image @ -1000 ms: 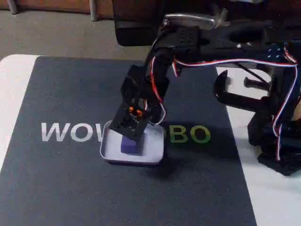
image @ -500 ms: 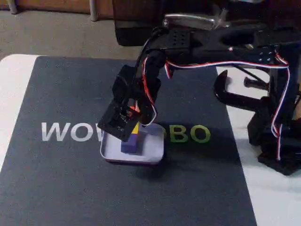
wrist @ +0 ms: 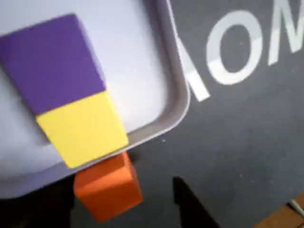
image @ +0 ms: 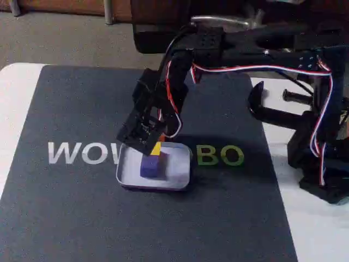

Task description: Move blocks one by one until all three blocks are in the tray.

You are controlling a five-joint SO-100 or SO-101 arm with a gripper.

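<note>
In the wrist view the orange block [wrist: 108, 190] sits nearest, at the tray's rim [wrist: 176, 102]; whether it rests on the mat [wrist: 247, 142] or is pinched I cannot tell. Beyond it, inside the tray, the yellow block [wrist: 80, 128] touches the purple block [wrist: 50, 59]. In the fixed view the gripper [image: 146, 143] hovers at the tray's [image: 124, 177] far edge.

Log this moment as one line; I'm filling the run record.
tray: purple and yellow blocks in, touching | orange block: outside at rim | gripper: above tray edge, jaws unclear
</note>
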